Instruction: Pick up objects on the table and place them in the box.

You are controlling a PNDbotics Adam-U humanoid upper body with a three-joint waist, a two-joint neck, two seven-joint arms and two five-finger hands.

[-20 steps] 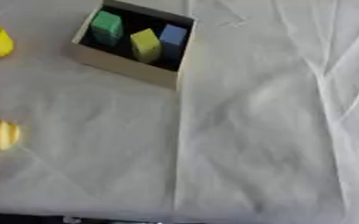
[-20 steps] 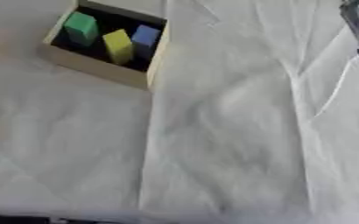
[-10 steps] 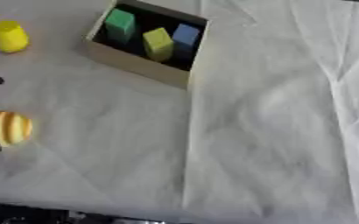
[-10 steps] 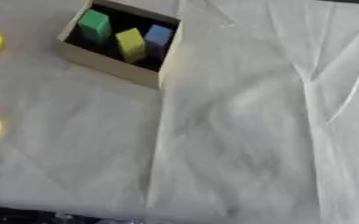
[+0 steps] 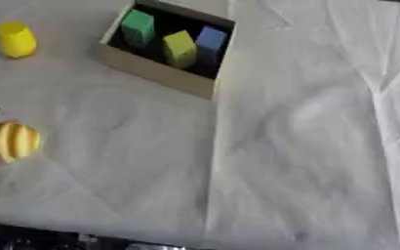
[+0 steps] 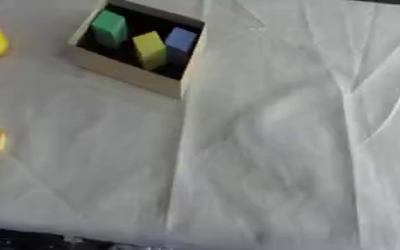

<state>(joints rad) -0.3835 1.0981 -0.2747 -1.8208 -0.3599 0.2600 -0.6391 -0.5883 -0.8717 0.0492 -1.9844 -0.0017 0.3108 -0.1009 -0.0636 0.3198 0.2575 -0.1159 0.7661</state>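
Box (image 5: 156, 73) at 11 o'clock holds green (image 5: 138, 27), yellow (image 5: 179, 48) and blue (image 5: 210, 40) blocks, already sorted. Yellow cylinder (image 5: 15, 39) and ribbed yellow ball (image 5: 12, 141) remain outside. The left hand is open; the right hand's state cannot be told.

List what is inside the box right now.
The box holds three blocks standing side by side: a green block, a yellow-green block and a blue block. The dark floor shows around them; its near strip is hidden by the front wall.

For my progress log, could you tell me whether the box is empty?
Not empty: the box holds a green block, a yellow block and a blue block.
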